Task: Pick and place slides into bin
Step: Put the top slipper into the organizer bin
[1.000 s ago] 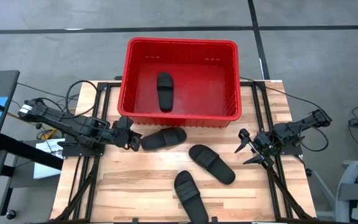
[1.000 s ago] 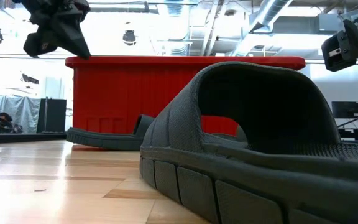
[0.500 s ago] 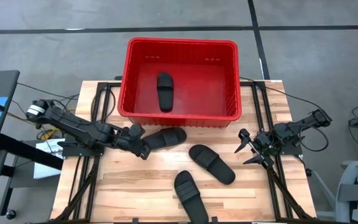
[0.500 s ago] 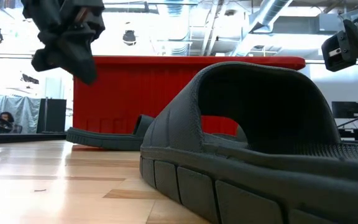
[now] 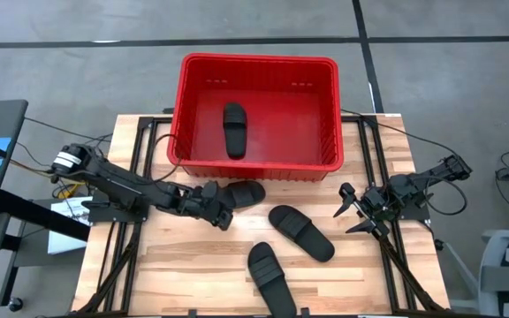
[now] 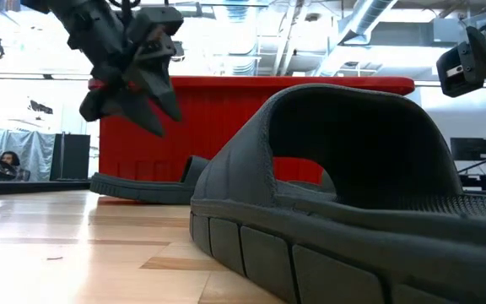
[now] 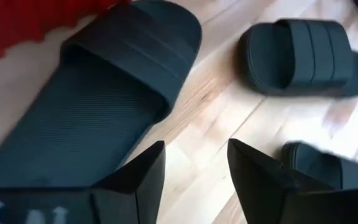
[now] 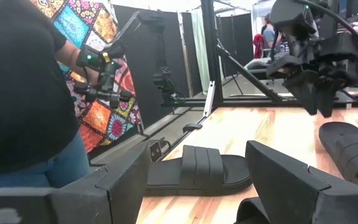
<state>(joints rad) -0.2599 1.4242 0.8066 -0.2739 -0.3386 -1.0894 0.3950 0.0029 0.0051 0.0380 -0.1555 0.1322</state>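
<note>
The red bin (image 5: 254,110) stands at the table's far middle, and one black slide (image 5: 234,130) lies flat on its floor. Three more slides rest sole-down on the wood: one just in front of the bin (image 5: 241,193) (image 7: 98,106), one in the middle (image 5: 300,232) (image 7: 303,56), and one at the near edge (image 5: 270,276) (image 6: 353,203). My left gripper (image 5: 222,215) (image 7: 194,155) hovers open above the table, beside the near-left end of the slide in front of the bin, touching nothing. Near the table's right edge, my right gripper (image 5: 353,212) (image 8: 197,168) waits open.
Black frame rails run along both sides of the table (image 5: 131,230). A person in a dark top (image 8: 17,93) stands beyond the table's near side. Bare wood (image 5: 175,256) lies left of and in front of the slides.
My left gripper has travelled toward the table's right along the bin's front, coming lower and reaching the slide in front of the bin. Its fingers have gone from shut to open. The slides have not moved.
</note>
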